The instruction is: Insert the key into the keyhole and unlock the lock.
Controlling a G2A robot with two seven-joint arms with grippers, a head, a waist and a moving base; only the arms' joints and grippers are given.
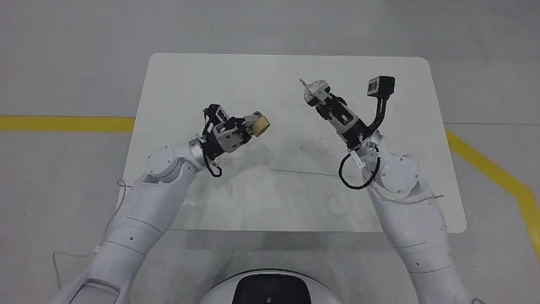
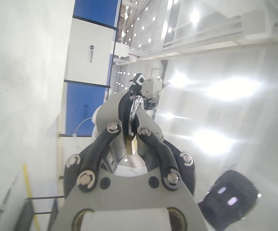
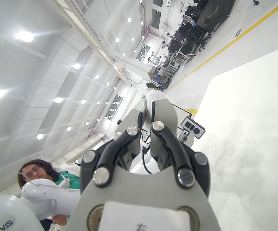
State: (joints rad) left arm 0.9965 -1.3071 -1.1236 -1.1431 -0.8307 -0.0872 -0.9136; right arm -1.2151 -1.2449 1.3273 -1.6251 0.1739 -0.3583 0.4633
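The left gripper (image 1: 247,125) clamps the lock (image 1: 260,122) aloft, likely presenting it to the key (image 1: 305,85), pinched by the right gripper (image 1: 317,95) at 2 o'clock.

Glossy white arms (image 1: 156,207) end in grey pincers (image 2: 135,108) with black links (image 2: 98,145), silver screws (image 2: 112,127) and looping black cables (image 1: 342,171).

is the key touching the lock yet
Apart. Top view shows a wide gap between the lock in the left gripper and the key in the right gripper.
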